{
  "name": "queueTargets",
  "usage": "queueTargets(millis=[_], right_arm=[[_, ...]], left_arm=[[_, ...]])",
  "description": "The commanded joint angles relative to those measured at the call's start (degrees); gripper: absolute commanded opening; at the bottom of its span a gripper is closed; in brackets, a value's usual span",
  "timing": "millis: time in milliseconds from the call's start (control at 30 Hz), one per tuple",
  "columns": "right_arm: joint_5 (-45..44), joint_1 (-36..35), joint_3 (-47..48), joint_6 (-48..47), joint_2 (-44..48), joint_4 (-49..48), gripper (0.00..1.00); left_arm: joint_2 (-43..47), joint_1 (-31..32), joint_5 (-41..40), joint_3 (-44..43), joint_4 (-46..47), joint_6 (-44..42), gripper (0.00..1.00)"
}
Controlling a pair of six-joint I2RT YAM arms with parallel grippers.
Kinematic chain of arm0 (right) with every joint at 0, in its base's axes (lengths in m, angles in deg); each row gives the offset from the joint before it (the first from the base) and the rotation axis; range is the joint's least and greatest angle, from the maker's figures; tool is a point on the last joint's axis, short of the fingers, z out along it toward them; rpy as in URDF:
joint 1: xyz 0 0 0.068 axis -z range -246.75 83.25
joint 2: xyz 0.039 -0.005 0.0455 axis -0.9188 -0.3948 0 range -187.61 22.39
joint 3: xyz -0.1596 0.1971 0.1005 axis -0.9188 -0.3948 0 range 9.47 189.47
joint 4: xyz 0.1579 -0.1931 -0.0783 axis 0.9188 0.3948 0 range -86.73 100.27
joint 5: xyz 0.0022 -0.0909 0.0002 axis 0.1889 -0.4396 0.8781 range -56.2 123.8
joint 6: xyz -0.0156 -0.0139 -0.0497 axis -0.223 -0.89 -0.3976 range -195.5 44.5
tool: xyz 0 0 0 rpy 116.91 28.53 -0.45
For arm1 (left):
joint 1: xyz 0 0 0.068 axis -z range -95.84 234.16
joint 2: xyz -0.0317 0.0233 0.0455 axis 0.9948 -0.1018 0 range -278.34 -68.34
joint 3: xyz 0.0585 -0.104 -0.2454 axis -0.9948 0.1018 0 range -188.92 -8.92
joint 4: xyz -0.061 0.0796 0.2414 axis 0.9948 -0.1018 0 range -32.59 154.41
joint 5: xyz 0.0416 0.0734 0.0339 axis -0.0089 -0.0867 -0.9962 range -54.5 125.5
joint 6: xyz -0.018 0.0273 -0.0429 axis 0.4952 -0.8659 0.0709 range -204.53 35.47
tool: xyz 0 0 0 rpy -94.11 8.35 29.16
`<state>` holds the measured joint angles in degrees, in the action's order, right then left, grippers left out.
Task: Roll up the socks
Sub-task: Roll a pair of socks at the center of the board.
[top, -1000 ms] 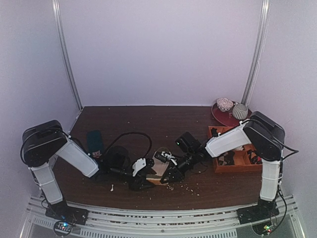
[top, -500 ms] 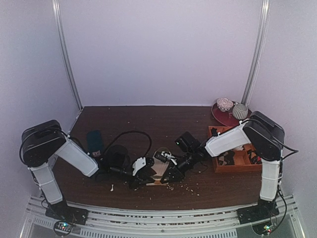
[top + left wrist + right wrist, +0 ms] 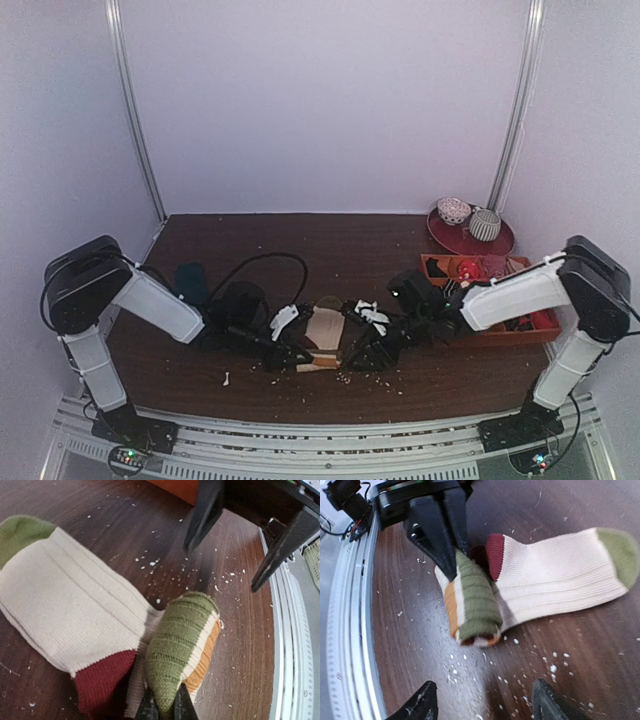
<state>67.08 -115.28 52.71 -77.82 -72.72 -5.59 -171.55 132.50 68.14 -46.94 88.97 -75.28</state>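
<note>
The socks (image 3: 322, 335) lie at the table's near middle. They are cream with a green toe and a dark-red band. One end is rolled into a green, white and orange bundle (image 3: 182, 640) (image 3: 472, 600), and the flat cream part (image 3: 75, 615) (image 3: 555, 580) stretches away from it. My left gripper (image 3: 165, 707) (image 3: 297, 354) is shut on the near end of the roll. Its black fingers (image 3: 437, 530) pinch the green knit. My right gripper (image 3: 482, 707) (image 3: 372, 345) stands open just clear of the roll's other end, with nothing between its fingers (image 3: 205, 510).
An orange tray (image 3: 500, 338) with sock bundles sits to the right, under the right arm. A red plate (image 3: 455, 240) carrying a patterned bowl and a striped pot is at the back right. A small dark sock (image 3: 190, 285) lies at the left. White crumbs (image 3: 552, 667) dot the wood, and the metal rail (image 3: 350, 630) runs close by.
My right gripper has opened and drawn back to the right, off the roll. My left gripper has closed on the rolled end. More of the cream sock now shows.
</note>
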Motion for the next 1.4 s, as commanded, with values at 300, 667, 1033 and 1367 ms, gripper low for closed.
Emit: queueTargets(millis=[300,667,1033,1367], right_arm=[[-30.67,-14.79,-9.54,-26.79,5.82,-24.0,0.72],[-26.56,-16.25,0.4,-31.95,-5.8,-20.34,0.69],[-30.98,-16.26,1.85,-27.69,-11.57,-19.39,0.54],[-23.88,-13.18,6.63,-21.0,-14.68,-7.96,0.18]], left_arm=[[-5.27,-4.76,4.57,-0.53,-14.55,10.3,0.0],[-6.62,-4.83,5.18,-0.65,-14.8,9.65,0.0],[-6.56,-4.83,5.68,0.12,-14.7,9.29,0.0],[-1.79,-4.83,3.47,0.18,-11.55,7.02,0.23]])
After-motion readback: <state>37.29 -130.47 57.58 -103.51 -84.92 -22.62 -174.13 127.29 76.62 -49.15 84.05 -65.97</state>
